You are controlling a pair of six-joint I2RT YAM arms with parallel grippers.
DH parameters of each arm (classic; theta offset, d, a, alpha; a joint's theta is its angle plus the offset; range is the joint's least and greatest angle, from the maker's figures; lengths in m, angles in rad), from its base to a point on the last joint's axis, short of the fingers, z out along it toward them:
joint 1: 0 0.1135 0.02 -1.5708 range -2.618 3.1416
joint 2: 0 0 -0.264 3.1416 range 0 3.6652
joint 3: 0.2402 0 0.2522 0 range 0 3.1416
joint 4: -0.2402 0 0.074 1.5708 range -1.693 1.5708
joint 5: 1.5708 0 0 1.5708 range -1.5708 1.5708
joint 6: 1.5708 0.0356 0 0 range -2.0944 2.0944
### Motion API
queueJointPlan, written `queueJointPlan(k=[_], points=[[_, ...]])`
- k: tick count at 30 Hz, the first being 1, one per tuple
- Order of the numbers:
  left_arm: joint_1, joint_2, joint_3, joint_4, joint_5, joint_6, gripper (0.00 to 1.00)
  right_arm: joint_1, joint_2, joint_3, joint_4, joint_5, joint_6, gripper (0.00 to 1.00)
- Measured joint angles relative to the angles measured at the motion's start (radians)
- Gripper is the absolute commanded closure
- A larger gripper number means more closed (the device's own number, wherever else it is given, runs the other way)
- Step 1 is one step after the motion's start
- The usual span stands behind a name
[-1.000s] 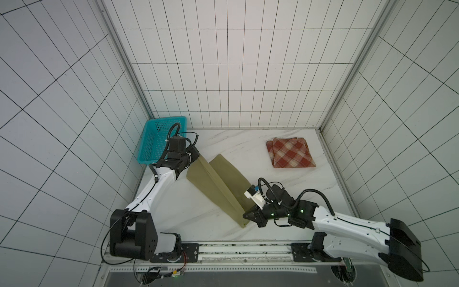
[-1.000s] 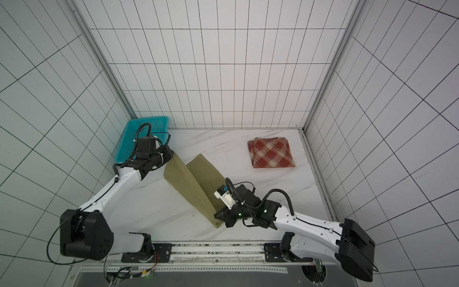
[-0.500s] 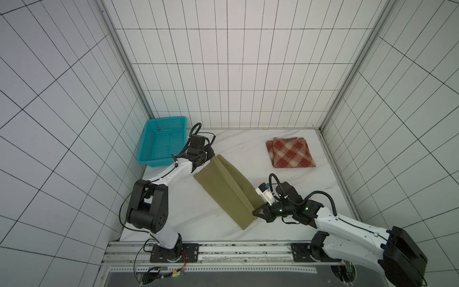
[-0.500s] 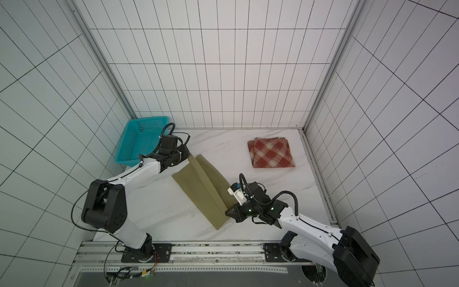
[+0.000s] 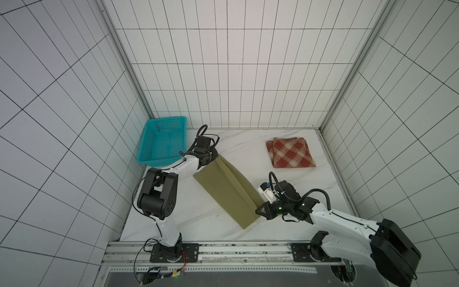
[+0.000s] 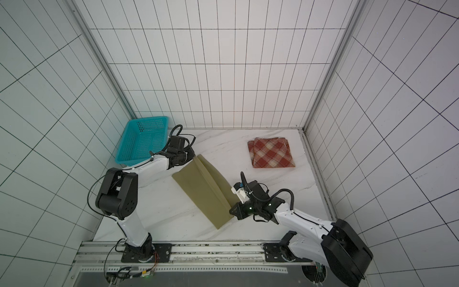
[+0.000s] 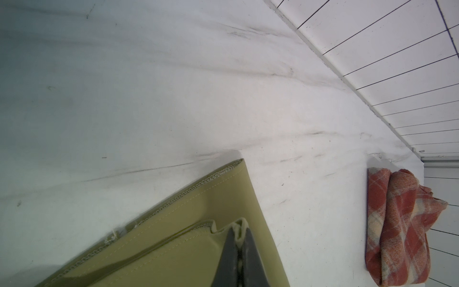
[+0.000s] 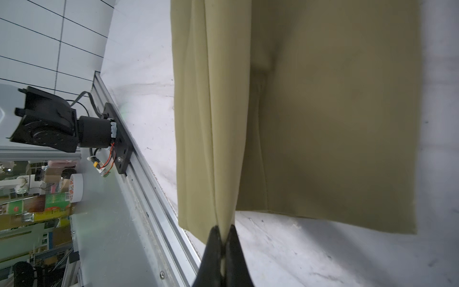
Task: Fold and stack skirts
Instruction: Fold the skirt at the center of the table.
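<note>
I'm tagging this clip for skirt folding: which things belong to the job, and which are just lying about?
Job: olive skirt, gripped at opposite ends by the left gripper and right gripper; folded plaid skirt.
Lying about: teal basket; tape roll off the table.

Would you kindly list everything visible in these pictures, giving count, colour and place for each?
olive skirt: one, plain khaki-green, mid-table, partly folded, held at two ends.
plaid skirt: one, rust-red and cream, folded, far right of the table.
basket: one, teal, far left corner, looks empty.
table: one, white marbled.
walls: white tiles, three sides.
left tool: shut on the olive skirt's far corner, near the basket.
right tool: shut on the skirt's near end.
</note>
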Motion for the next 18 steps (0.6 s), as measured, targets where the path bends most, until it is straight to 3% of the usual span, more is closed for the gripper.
queueJointPlan(k=[4, 8, 18], points=[[-0.002, -0.014, -0.003, 0.002, -0.035, -0.016, 1.0, -0.001, 0.025, 0.04, -0.039, 0.008, -0.028, 1.0], [0.009, -0.113, -0.049, 0.01, -0.078, -0.024, 1.0, -0.001, 0.016, 0.081, -0.083, 0.021, -0.047, 1.0], [0.149, -0.397, -0.171, 0.008, -0.045, -0.029, 1.0, 0.003, -0.021, 0.153, -0.073, 0.019, -0.056, 1.0]])
